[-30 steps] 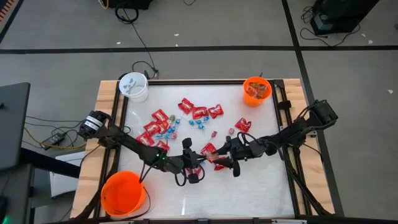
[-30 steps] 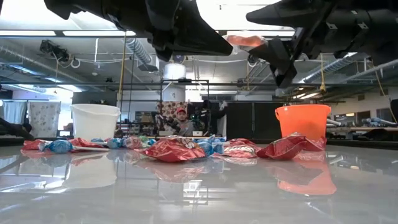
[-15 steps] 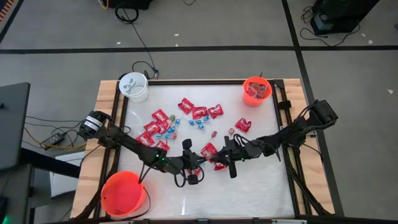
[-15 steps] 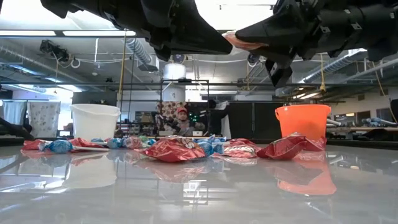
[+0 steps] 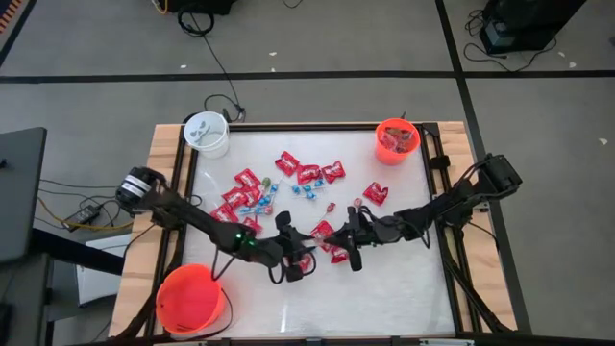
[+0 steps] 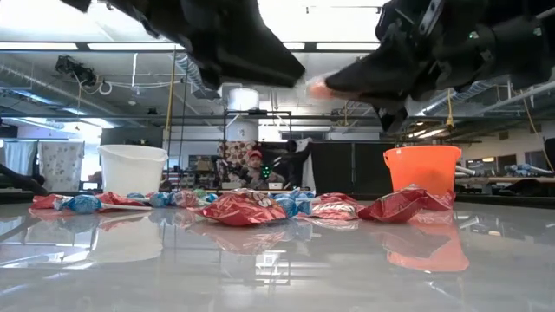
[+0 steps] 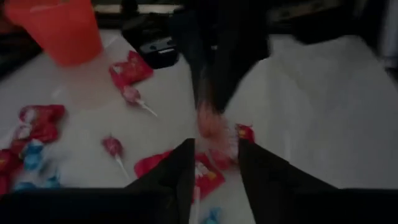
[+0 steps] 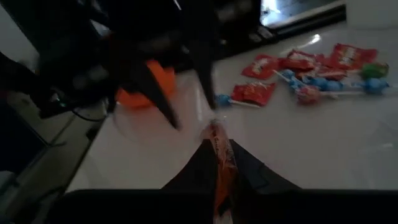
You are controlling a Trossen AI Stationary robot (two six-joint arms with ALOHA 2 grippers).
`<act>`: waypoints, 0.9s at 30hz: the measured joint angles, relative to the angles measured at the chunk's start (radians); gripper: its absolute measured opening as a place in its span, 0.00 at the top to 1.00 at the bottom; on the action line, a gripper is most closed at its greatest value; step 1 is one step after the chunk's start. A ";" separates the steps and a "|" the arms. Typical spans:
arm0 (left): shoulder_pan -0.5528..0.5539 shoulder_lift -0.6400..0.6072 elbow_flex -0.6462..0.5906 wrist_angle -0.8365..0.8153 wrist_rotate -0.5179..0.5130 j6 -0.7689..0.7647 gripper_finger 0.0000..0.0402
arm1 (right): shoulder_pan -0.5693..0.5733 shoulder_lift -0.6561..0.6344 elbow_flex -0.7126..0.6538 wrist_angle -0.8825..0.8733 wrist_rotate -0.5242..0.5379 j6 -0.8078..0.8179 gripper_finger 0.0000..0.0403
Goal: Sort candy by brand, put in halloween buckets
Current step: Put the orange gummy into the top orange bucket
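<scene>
A pink-orange wrapped candy (image 6: 319, 87) hangs above the table's middle with my right gripper (image 8: 219, 148) shut on it. My left gripper (image 7: 214, 158) stands open just left of it, its fingertips short of the candy (image 7: 210, 123). Below lie red packets (image 5: 307, 175), blue pieces (image 5: 259, 204) and lollipops (image 5: 357, 202), flat on the white tabletop. The white bucket (image 5: 206, 133) stands at the far left corner. A small orange bucket (image 5: 395, 140) stands at the far right, and a larger orange bucket (image 5: 192, 300) at the near left. My right gripper pinches the wrapped candy between its two fingers, and the candy lies along them. Its free end (image 8: 212, 129) sticks out past the fingertips. The fingers come roughly level from the table's right, pointing left. The candy is lifted clear of the table.
The table's nearest part (image 5: 375, 298) carries no candy. Wooden rails run along the left edge (image 5: 163, 192) and right edge (image 5: 452, 192). Red packets (image 6: 247, 208) pile up under both grippers. A person (image 6: 253, 165) shows in the room behind the table.
My right gripper has shut on the pink-orange candy that my left gripper was holding up. The left gripper has let go and drawn back a little toward the table's left edge. The candy has stayed in the air above the pile.
</scene>
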 joint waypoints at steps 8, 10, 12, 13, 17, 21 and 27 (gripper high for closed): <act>-0.042 -0.086 0.001 -0.253 0.008 -0.102 0.65 | -0.029 0.000 -0.001 -0.093 0.009 0.050 0.94; -0.055 -0.099 0.001 -0.291 -0.033 -0.107 0.65 | -0.030 0.000 -0.001 -0.113 0.031 0.068 0.94; -0.066 -0.125 0.000 -0.343 -0.082 -0.125 0.65 | -0.032 0.000 -0.001 -0.113 0.034 0.074 0.93; -0.070 -0.140 0.000 -0.368 -0.107 -0.134 0.65 | -0.034 0.000 -0.001 -0.110 0.033 0.074 0.93; -0.098 -0.222 0.000 -0.514 -0.198 -0.201 0.65 | -0.048 -0.028 -0.002 -0.134 0.005 0.061 0.94; -0.134 -0.284 0.000 -0.634 -0.294 -0.285 0.65 | -0.072 -0.101 -0.002 -0.212 -0.022 0.041 0.94; -0.135 -0.280 -0.096 -0.436 -0.291 -0.255 0.65 | -0.153 -0.306 0.031 -0.610 -0.031 0.048 0.94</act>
